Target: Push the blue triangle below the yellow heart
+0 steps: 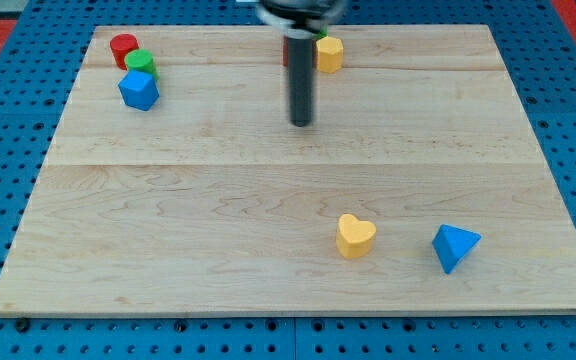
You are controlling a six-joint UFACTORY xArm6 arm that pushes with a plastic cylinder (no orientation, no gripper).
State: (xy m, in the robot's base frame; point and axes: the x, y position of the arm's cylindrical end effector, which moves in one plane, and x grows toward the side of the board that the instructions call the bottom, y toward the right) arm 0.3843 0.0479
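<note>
The blue triangle (pixel 454 246) lies near the view's bottom right on the wooden board (pixel 218 220). The yellow heart (pixel 354 236) lies just to its left, at about the same height in the view, with a gap between them. My tip (pixel 300 122) stands on the board in the upper middle, far above and left of both blocks and touching neither.
A red cylinder (pixel 123 48), a green block (pixel 141 63) and a blue block (pixel 138 90) cluster at the top left. A yellow block (pixel 329 54) sits at the top middle, with a red block (pixel 287 52) partly hidden behind the rod. Blue pegboard surrounds the board.
</note>
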